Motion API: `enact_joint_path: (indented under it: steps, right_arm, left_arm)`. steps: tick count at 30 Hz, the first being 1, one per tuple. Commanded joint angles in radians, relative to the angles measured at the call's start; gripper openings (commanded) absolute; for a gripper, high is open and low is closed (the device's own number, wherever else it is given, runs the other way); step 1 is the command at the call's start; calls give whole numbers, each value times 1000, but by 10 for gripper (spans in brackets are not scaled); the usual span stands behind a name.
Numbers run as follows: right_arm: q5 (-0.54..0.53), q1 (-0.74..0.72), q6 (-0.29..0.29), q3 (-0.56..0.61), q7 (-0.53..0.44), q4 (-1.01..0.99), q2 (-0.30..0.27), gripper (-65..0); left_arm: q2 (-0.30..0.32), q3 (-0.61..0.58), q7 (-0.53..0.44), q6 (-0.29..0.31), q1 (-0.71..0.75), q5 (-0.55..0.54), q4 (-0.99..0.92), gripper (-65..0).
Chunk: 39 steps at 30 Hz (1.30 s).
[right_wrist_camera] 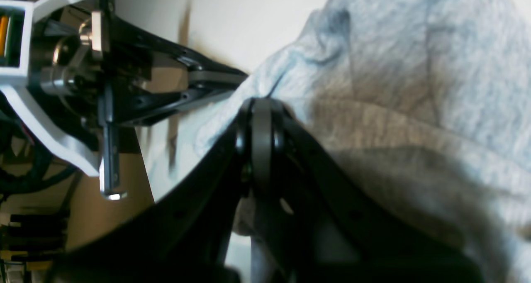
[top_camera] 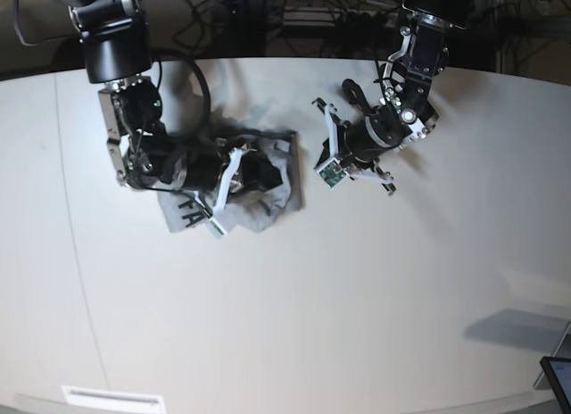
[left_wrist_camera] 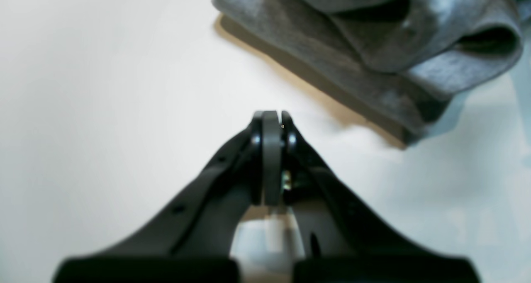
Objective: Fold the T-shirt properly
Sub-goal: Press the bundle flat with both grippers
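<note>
Crumpled heather-grey cotton T-shirt (top_camera: pixel 241 186) sits in a heap on the white tabletop (top_camera: pixel 294 316), left of centre in the base view, nowhere near flat. Part of its black block lettering shows at the lower left edge of the heap; the rest is buried in folds. No clear long axis can be read from a bundle this bunched.

Right gripper (right_wrist_camera: pixel 261 104), black with rounded fingertips, is raised over the heap, with cloth up at its tips. In its wrist view the jaws are pressed together with grey cloth humped directly against and beyond the tips. Whether a fold is actually pinched between them cannot be told; fabric crowds the tips but no cloth is seen passing through the seam.

Left gripper (left_wrist_camera: pixel 271 116) is off the garment, with its jaws closed on nothing, over bare table. From its own wrist view the shirt (left_wrist_camera: pixel 373 46) lies ahead and to the right of the tips, its nearest edge running diagonally, a thick rolled fold and a dark open pocket of cloth behind that edge. In the base view this arm (top_camera: pixel 375 133) is just beside the heap's right side, with a narrow strip of table between.

Judgement: folding has not really started; the shirt first needs spreading. The right arm is the nearer one, already in contact. The left must spread its jaws and travel forward and rightward to reach the diagonal edge. Risk: grabbing several layers at that rolled fold, which would drag the bundle rather than open it.
</note>
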<state>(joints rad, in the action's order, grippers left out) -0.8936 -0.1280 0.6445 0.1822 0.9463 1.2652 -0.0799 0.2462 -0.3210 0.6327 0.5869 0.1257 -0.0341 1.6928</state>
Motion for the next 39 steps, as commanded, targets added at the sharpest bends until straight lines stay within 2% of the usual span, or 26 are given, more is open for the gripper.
enact_joint_path:
  steps: [1,5,10,12,15,19,22,24,27,29,31,34,39]
  right_arm:
    - [-17,-14,2,0,7,44,-10,-650]
    - [-17,-12,-1,-2,47,216,-30,-650]
    - [-17,-9,-2,-3,61,433,-90,-650]
    - [-17,-2,-33,-3,61,476,-110,-650]
    - [-17,14,-102,-16,56,477,-113,-650]
    - [-15,46,-111,-77,58,442,-110,-650]
    - [-15,52,-111,-82,52,336,-105,-650]
    - [-15,46,-94,-77,13,242,-105,-650]
    - [-14,27,-19,-74,-45,127,-108,-650]
    - [-12,17,24,-74,-46,95,-113,-650]
    - [-12,14,39,-76,-43,100,-128,-650]
    - [-15,23,38,-76,-37,206,-148,-650]
    - [-17,67,36,-83,53,446,-149,-650]
  left_arm:
    - [3,3,3,3,-5,1,13,-650]
    - [3,3,3,3,-5,1,11,-650]
    - [6,3,2,3,-5,1,16,-650]
    - [6,3,2,3,-5,1,16,-650]
    - [6,3,0,3,-5,1,16,-650]
    - [3,4,0,3,-7,1,16,-650]
    - [2,3,0,3,-18,1,14,-650]
    - [2,3,0,3,-18,-2,16,-650]
    - [0,1,0,3,-18,-5,16,-650]
    - [0,1,0,3,-16,-5,16,-650]
    - [0,1,0,3,-13,-5,16,-650]
    - [2,1,0,3,-7,-5,46,-650]
    - [9,3,0,3,42,1,145,-650]
